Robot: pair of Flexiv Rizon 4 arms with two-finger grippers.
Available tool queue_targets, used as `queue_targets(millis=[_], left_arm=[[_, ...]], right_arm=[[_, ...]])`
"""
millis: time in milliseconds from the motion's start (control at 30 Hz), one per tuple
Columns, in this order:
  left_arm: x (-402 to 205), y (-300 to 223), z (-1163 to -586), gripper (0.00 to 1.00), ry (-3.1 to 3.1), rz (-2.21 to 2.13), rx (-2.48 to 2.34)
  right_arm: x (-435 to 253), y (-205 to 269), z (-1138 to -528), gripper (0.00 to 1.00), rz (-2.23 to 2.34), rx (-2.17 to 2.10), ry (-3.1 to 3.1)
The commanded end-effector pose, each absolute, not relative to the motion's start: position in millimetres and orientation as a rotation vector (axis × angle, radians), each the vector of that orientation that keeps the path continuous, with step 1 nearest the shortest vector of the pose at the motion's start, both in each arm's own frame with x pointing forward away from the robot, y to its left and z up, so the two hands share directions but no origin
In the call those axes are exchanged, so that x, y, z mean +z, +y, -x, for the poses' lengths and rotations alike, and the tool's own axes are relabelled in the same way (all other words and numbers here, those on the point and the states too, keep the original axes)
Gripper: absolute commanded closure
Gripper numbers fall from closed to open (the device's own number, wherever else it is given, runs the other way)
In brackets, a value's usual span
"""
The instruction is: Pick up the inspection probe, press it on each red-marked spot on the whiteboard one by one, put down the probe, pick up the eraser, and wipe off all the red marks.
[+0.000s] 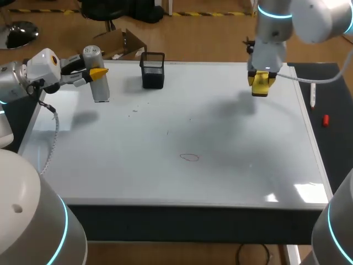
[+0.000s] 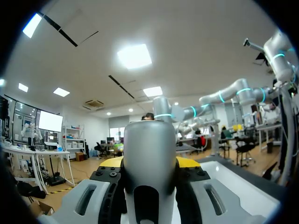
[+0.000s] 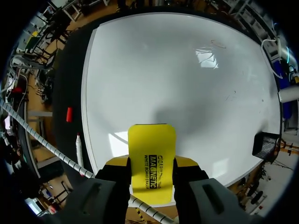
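My left gripper (image 1: 97, 73) is shut on the grey cylindrical probe (image 1: 100, 91), holding it upright above the whiteboard's (image 1: 220, 176) far left corner. In the left wrist view the probe (image 2: 149, 154) fills the gap between the fingers. My right gripper (image 1: 260, 80) is shut on the yellow eraser (image 1: 260, 90), which hangs above the board's far right part. The right wrist view shows the eraser (image 3: 152, 154) clamped between the fingers (image 3: 117, 179) over the board (image 3: 177, 70). A faint red loop (image 1: 189, 157) is drawn near the board's middle front, and is seen far ahead of the eraser as a thin red scribble (image 3: 217, 44).
A black mesh pen cup (image 1: 153, 70) stands at the board's far edge, right of the probe. A white marker (image 1: 313, 95) and a small red cap (image 1: 325, 120) lie on the dark strip right of the board. A few tiny dark specks (image 1: 134, 112) dot the board.
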State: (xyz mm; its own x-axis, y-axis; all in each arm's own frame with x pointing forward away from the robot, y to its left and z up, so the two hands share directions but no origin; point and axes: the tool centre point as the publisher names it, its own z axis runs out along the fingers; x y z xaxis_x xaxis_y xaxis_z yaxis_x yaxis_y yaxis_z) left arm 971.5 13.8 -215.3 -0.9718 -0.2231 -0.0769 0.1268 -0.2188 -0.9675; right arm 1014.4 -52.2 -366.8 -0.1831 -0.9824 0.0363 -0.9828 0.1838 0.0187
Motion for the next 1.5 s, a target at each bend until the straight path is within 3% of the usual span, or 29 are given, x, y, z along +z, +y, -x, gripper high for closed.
queue_targets(millis=[33, 1067, 1500], left_arm=[[-213.9, 12.9, -970.0, 1.00, 1.802, 0.119, -2.283], [-213.9, 12.9, -970.0, 1.00, 1.802, 0.119, -2.283], [-203.0, -24.7, -922.9, 1.00, 1.742, 0.041, -2.444]], right_arm=[[-364.8, -59.1, -1012.2, 1.00, -1.979, 0.016, -2.400], [-361.5, -62.6, -1010.0, 1.00, -1.961, 0.026, -2.430], [-361.5, -62.6, -1010.0, 1.00, -1.961, 0.026, -2.430]])
